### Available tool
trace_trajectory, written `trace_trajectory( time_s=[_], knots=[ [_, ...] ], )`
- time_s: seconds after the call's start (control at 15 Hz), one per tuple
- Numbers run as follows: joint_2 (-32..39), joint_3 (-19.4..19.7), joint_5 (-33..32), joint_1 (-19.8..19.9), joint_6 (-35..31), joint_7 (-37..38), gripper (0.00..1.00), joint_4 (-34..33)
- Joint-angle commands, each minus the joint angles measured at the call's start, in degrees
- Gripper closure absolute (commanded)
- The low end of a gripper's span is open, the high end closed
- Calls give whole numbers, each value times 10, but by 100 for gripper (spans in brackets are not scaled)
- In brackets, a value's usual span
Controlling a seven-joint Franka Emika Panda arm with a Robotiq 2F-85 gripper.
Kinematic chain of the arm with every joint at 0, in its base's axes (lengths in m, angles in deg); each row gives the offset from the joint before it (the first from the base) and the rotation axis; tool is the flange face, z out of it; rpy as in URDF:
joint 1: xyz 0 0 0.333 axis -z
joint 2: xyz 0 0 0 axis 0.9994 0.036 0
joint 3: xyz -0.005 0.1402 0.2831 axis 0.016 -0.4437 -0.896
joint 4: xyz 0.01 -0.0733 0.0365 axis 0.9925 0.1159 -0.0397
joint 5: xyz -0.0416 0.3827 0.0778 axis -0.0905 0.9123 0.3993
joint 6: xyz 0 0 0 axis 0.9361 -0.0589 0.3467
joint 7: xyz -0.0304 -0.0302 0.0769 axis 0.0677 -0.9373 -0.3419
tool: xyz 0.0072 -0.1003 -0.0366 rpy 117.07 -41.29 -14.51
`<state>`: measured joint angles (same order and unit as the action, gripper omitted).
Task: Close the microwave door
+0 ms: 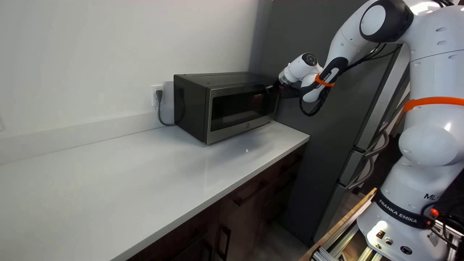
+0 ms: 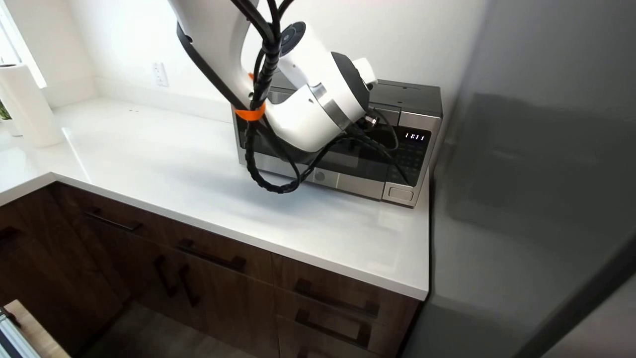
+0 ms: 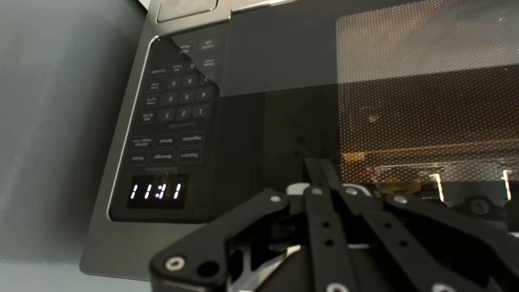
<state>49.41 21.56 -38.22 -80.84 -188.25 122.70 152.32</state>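
Note:
The dark microwave point(image 1: 192, 105) stands on the counter against the wall and also shows in an exterior view point(image 2: 410, 97) with its lit display. The microwave door point(image 1: 235, 110) lies against the oven's front, with no clear gap visible; it also shows in the wrist view point(image 3: 284, 56), upside down beside the keypad. My gripper point(image 3: 320, 164) is shut and empty, its fingertips together in front of the dark glass between window and keypad. I cannot tell whether they touch it. In an exterior view the gripper point(image 1: 271, 87) is at the door's far upper part; elsewhere the arm hides it.
The white counter point(image 1: 145, 181) runs along the wall, with dark drawers below. A tall grey panel point(image 2: 536, 149) stands close beside the microwave's keypad side. A plugged-in power cord point(image 1: 159, 108) hangs by the microwave. A white cylinder point(image 2: 30, 104) stands at the counter's far end.

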Motion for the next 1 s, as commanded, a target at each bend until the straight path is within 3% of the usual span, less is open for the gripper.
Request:
trace_trajectory(
  time_s=[0.0,0.4,0.47,0.6,0.67,0.73,0.8,0.93],
  knots=[
    [9,9,2,-6,0,0,99,-12],
    [14,19,2,-13,-4,0,100,-17],
    [6,5,-5,-3,5,-3,74,-4],
    [-4,-11,-10,12,8,-5,68,8],
    [-23,-41,84,28,22,-108,60,46],
    [-31,-49,103,32,27,-131,53,60],
    [-44,-78,31,64,47,-78,46,58],
    [-70,-140,46,114,84,-120,31,91]
  ],
)
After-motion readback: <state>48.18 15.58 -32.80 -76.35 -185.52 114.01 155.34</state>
